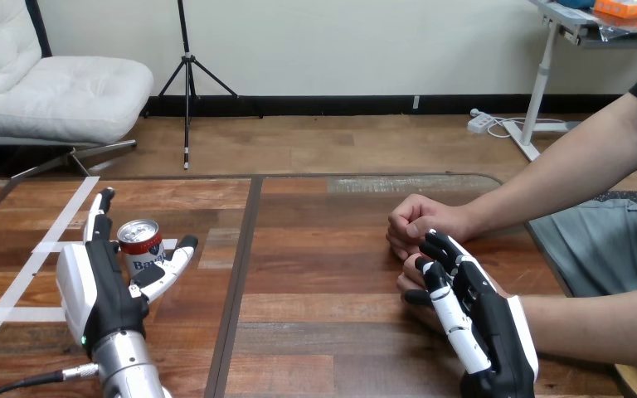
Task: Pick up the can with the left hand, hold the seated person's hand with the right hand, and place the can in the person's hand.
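Wooden table (323,274) in view, with a dark seam (234,290) running front to back just left of centre. On the left section, white tape strips (25,278) cross the boards, and there's the can (141,243), standing upright near them. Over on the right section, the person's closed hand (419,220) rests on the wood, well apart from the can.

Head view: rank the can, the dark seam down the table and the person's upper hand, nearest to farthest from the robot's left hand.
1. The can: between the left hand's thumb and fingers, at the table's left.
2. The dark seam: mid-table, right of the can.
3. The person's upper hand: far right, beside the right hand.
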Tool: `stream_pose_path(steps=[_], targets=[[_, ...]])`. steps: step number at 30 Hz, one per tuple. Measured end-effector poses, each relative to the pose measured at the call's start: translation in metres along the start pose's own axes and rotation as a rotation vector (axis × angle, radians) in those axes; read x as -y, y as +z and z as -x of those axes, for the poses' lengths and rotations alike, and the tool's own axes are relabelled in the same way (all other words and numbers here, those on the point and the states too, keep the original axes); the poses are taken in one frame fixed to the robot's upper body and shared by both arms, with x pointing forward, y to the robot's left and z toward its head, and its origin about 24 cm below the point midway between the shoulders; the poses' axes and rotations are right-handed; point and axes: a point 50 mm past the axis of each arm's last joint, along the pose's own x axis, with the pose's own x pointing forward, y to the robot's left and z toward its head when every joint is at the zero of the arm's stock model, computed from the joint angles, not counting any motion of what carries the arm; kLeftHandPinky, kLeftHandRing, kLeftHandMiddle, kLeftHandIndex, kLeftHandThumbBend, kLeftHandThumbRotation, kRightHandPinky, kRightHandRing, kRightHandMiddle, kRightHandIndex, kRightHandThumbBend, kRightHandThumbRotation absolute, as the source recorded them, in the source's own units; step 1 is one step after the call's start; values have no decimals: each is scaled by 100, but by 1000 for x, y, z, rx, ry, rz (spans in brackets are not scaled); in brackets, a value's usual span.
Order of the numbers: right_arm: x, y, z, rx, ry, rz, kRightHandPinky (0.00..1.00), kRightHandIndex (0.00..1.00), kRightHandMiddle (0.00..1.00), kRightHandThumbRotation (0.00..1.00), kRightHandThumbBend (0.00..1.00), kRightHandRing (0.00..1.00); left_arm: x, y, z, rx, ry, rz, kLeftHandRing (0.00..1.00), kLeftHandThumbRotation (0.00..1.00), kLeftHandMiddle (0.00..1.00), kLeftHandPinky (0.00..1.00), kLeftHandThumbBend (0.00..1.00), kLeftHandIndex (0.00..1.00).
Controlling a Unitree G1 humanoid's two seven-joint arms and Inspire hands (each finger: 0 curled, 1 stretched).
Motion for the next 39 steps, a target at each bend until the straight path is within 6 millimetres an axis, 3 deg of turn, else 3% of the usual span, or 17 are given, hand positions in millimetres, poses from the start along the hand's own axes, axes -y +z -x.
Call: stream_pose_path(steps=[16, 39], targets=[[0, 0, 0, 0, 1, 0, 77, 86, 88, 65, 54, 85, 3, 3, -6, -9, -5, -9, 82, 1, 85, 72, 72, 82], [0, 0, 0, -1, 4, -2, 80, 85, 88, 66, 54, 86, 8, 3, -6, -18, -10, -38, 78, 0, 80, 68, 72, 78]])
